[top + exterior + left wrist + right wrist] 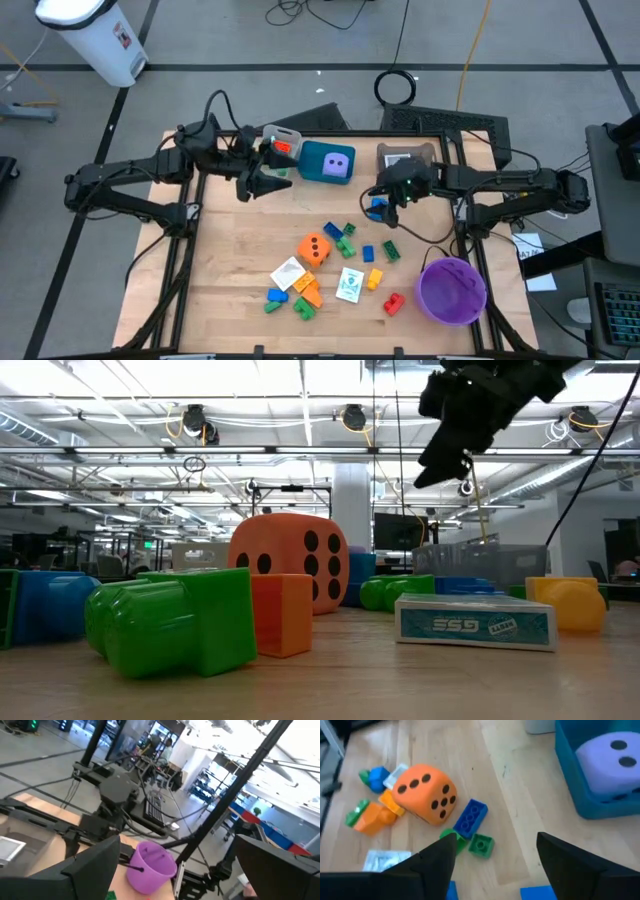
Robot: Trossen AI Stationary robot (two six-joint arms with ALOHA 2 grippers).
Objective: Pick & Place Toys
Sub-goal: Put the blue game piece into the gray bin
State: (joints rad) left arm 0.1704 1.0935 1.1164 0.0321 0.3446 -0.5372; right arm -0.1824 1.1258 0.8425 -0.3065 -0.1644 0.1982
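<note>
Scattered across the wooden table [230, 270], the toys wait: the right gripper [495, 855] hovers, fingers spread and empty, over a blue brick [471, 817] well away from the orange die [424, 792], probably choosing its pick, while the left gripper [252, 183] waits wide open.

An orange plastic die [424, 791] carries black dots. A pale purple die [611, 764], also black-dotted, sits in a teal box-like tray [580, 790]. A round plastic bowl [452, 290] is purple.

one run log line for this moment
left end effector: open, idle by grey tray | right end effector: open, empty | purple dotted die: in teal tray
</note>
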